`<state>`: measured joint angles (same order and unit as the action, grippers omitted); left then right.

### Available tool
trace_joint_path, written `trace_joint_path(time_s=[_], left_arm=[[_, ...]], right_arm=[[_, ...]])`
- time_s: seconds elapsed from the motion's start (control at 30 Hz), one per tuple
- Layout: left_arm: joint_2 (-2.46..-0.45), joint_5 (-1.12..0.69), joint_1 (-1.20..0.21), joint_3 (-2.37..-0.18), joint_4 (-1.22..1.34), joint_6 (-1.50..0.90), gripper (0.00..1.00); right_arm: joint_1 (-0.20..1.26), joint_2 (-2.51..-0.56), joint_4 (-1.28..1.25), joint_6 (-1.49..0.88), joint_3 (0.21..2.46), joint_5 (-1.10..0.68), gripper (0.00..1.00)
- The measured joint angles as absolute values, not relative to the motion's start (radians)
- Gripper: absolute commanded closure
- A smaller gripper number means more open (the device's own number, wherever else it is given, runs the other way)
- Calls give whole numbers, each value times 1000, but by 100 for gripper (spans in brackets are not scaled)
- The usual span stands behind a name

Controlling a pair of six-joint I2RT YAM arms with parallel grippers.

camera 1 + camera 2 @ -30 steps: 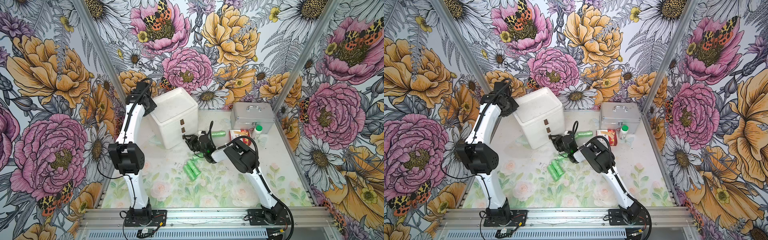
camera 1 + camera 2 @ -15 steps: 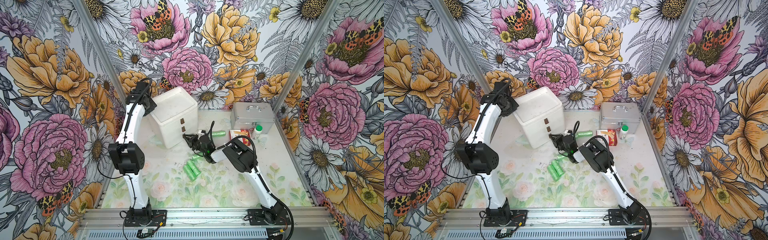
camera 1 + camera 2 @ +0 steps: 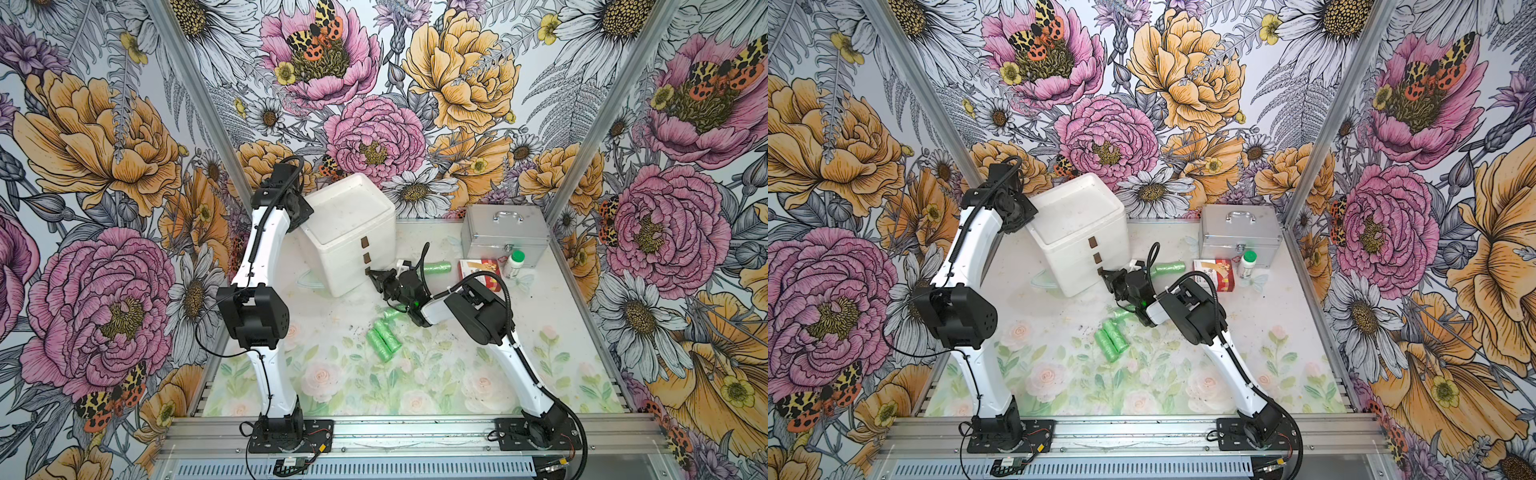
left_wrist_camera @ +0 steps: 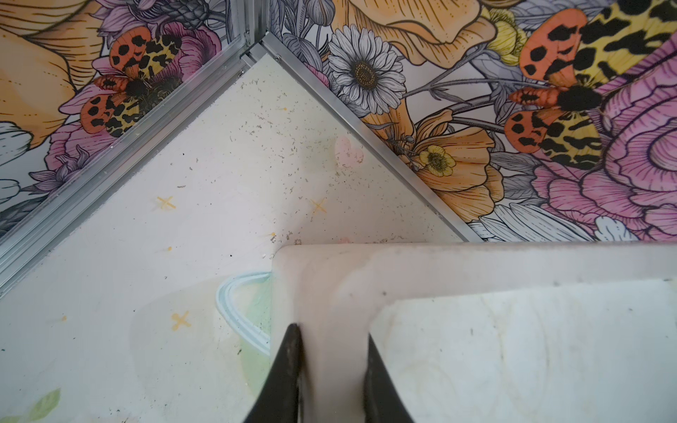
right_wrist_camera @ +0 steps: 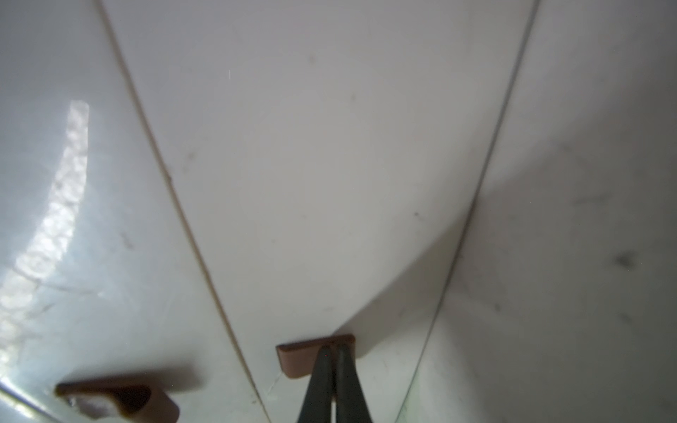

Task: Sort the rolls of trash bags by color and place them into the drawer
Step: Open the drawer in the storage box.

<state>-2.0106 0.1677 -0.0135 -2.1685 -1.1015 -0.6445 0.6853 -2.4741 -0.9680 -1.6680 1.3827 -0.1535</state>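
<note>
The white drawer unit (image 3: 349,237) stands at the back left with three brown handles down its front. My right gripper (image 3: 374,276) is shut, its closed tips (image 5: 331,348) lying against the lowest handle (image 5: 296,360); nothing shows between the fingers. My left gripper (image 4: 331,329) is shut on the unit's top rim (image 4: 333,293), one finger on each side. Two light green rolls of trash bags (image 3: 382,338) lie side by side mid-table. Another roll (image 3: 390,312) is under the right arm and one (image 3: 436,267) is behind it. No rolls of other colours show.
A silver case (image 3: 505,232) stands at the back right. In front of it are a green-capped white bottle (image 3: 514,264) and a red-and-white box (image 3: 482,270). The cell's walls and corner post (image 4: 252,47) are close behind the drawer unit.
The right gripper's jaws have closed from partly open to fully shut at the lowest handle. The left arm and the rolls have not moved.
</note>
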Motion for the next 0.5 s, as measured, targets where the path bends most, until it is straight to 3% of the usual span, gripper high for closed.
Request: trace_joint_path(time_s=[0.5], left_arm=[[-2012,152,-14,-2168,-1095,-617,100]], right_arm=[[681,-2347,-1043,-1694,1205,-150,100]])
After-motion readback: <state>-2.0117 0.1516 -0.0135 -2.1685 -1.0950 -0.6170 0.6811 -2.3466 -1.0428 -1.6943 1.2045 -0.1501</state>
